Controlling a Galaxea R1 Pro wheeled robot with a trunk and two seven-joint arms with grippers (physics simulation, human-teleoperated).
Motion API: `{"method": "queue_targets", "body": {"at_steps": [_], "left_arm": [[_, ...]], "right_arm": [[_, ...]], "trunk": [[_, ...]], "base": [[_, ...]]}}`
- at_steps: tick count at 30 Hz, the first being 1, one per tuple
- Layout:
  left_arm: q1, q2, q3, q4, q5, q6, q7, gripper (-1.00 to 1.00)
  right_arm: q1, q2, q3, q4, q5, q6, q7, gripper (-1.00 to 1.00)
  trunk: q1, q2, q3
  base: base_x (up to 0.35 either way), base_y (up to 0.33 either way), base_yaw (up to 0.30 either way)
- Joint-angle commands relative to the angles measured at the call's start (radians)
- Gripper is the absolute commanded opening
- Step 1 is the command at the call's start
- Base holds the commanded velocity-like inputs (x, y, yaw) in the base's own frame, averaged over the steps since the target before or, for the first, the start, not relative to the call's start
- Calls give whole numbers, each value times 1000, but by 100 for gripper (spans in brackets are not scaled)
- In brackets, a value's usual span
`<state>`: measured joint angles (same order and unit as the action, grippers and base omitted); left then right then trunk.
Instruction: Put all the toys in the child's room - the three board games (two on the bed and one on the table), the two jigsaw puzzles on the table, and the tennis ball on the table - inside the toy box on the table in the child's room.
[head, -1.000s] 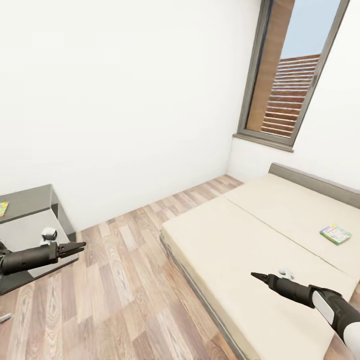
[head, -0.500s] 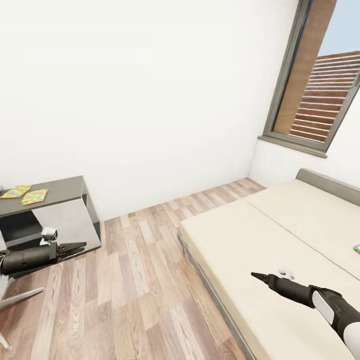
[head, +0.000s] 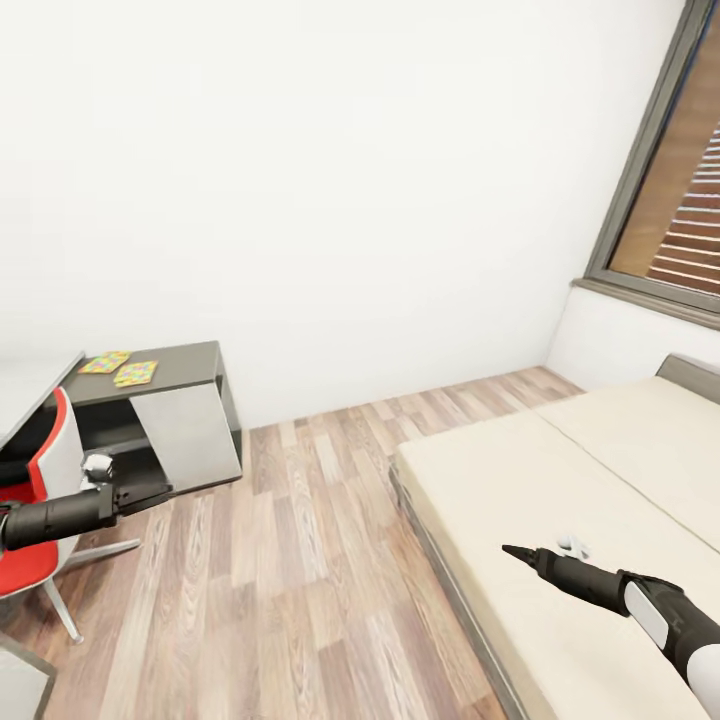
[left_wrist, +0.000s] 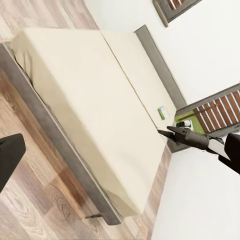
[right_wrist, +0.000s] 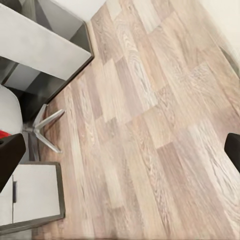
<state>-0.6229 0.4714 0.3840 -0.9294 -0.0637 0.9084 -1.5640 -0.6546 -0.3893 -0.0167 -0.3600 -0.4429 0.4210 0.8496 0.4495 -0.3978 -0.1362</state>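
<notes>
Two jigsaw puzzles (head: 106, 362) (head: 135, 373) lie side by side on the lower dark grey section of the table (head: 190, 358), at the left of the head view. The beige bed (head: 560, 480) spreads across the right. In the left wrist view a small colourful board game (left_wrist: 163, 111) lies on the bed (left_wrist: 90, 95) near its headboard. My left gripper (head: 150, 492) hangs open over the floor in front of the table. Over the bed's near part my right gripper (head: 515, 551) is held open, holding nothing; its fingers (right_wrist: 10, 155) stand wide apart above the wood planks.
A red and white swivel chair (head: 40, 480) stands at the table by my left arm. A white drawer unit (right_wrist: 30, 200) is on the floor below the left arm. A grey-framed window (head: 670, 200) is at the right. Wood-plank floor (head: 300, 560) runs between table and bed.
The camera has swung left, so the whole picture has slid right. The board game on the bed left the head view; both puzzles and the chair came in. Both arms keep their pose.
</notes>
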Motion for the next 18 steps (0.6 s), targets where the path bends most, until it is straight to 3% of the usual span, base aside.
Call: {"method": "queue_targets", "body": {"at_steps": [1,11,18], "left_arm": [[-1,0,1,0,-7,10,-7,100],[-1,0,1,0,-7,10,-7,100],[-1,0,1,0,-7,10,-7,100]], "right_arm": [[0,0,-2,-1,-5,9,2,100],[0,0,-2,-1,-5,9,2,100],[0,0,-2,-1,-5,9,2,100]], "trunk": [[1,-2,-2],[1,-2,-2],[1,-2,-2]], "base": [[-71,0,291],[-142,0,291],[-41,0,291]]}}
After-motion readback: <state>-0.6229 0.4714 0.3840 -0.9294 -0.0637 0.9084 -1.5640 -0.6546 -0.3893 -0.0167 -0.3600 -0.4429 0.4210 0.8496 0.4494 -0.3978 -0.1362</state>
